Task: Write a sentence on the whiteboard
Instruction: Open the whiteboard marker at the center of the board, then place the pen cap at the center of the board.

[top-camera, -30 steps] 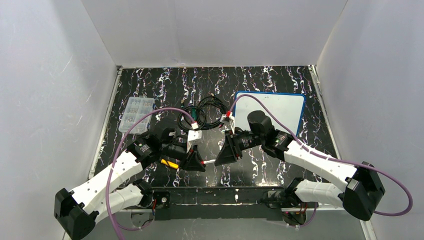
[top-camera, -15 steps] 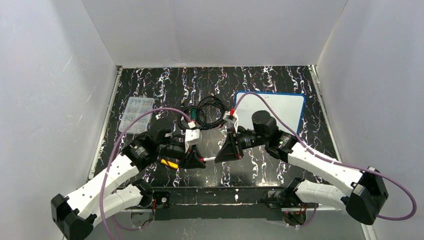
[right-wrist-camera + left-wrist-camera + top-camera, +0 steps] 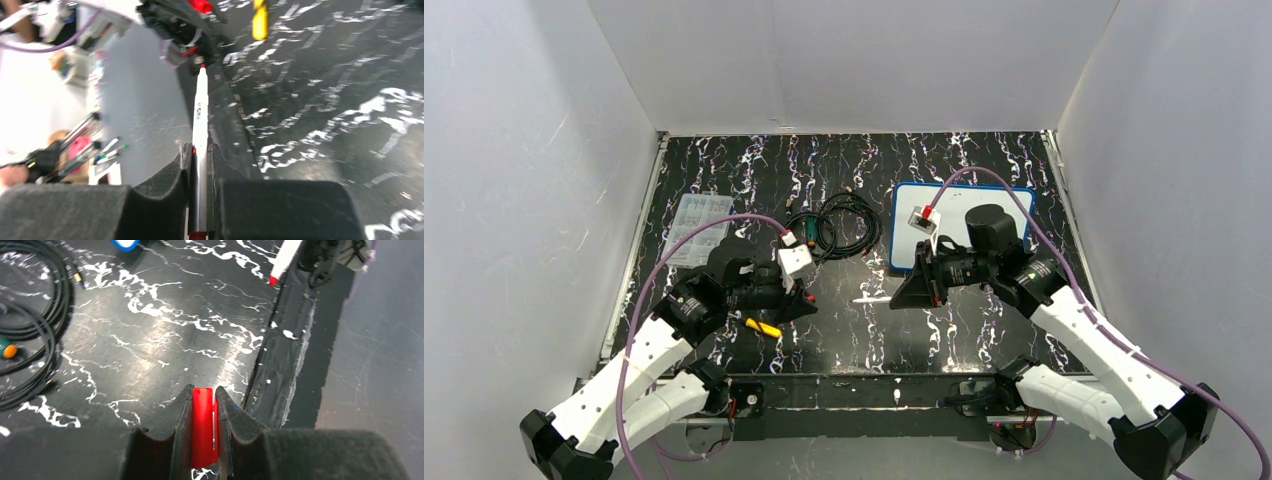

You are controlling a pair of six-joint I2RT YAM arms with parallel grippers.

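Note:
The whiteboard point(image 3: 964, 205) with its blue frame lies at the back right, partly covered by my right arm. No red lettering shows on its visible part. My right gripper point(image 3: 902, 299) point(image 3: 200, 146) is shut on a white marker point(image 3: 199, 125) whose bare red tip points left; the marker also shows in the top view point(image 3: 869, 298). My left gripper point(image 3: 802, 302) point(image 3: 203, 390) is shut on the marker's red cap point(image 3: 204, 425). A gap of table separates the two grippers. The marker tip shows at the top of the left wrist view point(image 3: 283, 259).
A black cable coil point(image 3: 832, 225) lies at the table's middle back. A small clear plastic box point(image 3: 696, 228) sits at the left. A yellow object point(image 3: 762, 327) lies under my left arm. White walls enclose the table on three sides.
The grippers were close together on the marker; they have pulled apart. The cap stayed in the left gripper, the marker in the right, which moved right toward the whiteboard.

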